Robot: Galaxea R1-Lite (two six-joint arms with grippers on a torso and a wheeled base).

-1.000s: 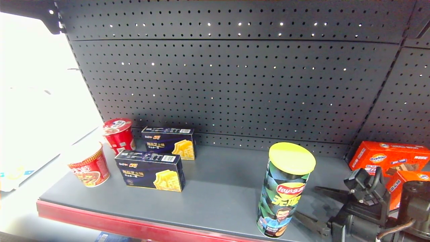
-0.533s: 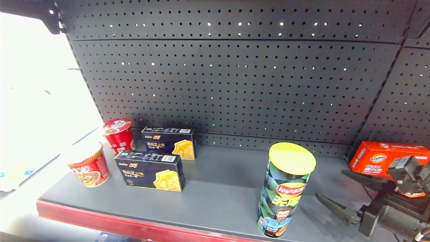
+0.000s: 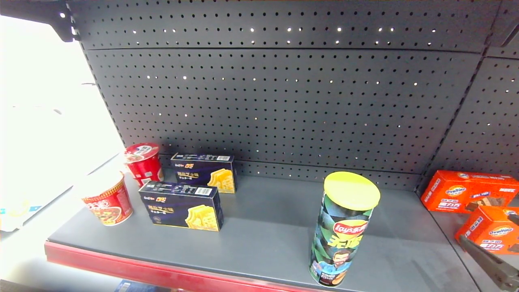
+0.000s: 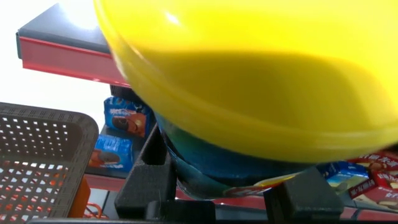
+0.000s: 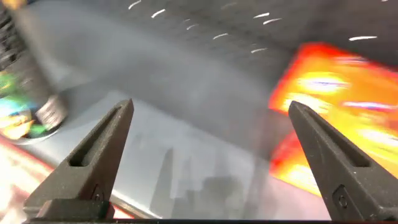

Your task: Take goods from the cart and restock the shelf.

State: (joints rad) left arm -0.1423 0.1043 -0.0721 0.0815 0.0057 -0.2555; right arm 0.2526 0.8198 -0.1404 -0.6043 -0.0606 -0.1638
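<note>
The right hand (image 5: 210, 104) is hovering low over the right end of the shelf (image 3: 263, 227). Its two dark fingers (image 5: 93, 162) are spreading wide, with nothing between them. The chips can (image 3: 344, 227) is standing upright on the shelf to this hand's left, well apart from it. It is carrying a yellow-green lid on top, and its base is sitting near the red front edge. Two orange boxes (image 3: 466, 190) are standing ahead of the hand and to its right, one behind the other. The nearer box is sitting just beside the finger that is poking in at the corner of the head view.

Farther to the hand's left, past the chips can, two navy boxes (image 3: 180, 205) are standing on their long edges, one behind the other. Two red cup noodles (image 3: 107, 198) are standing at the shelf's far left end.

The left hand (image 4: 224, 186) is gripping a second can (image 4: 205, 168) by its blue-green body, with a black finger pressing on either side. The can's broad yellow lid (image 4: 249, 62) is looming right in front of the wrist camera. Beyond this hand, blue snack packs (image 4: 121, 118) are sitting on a lower level under the shelf's red edge. The dark mesh cart basket (image 4: 37, 155) is standing nearby.
</note>
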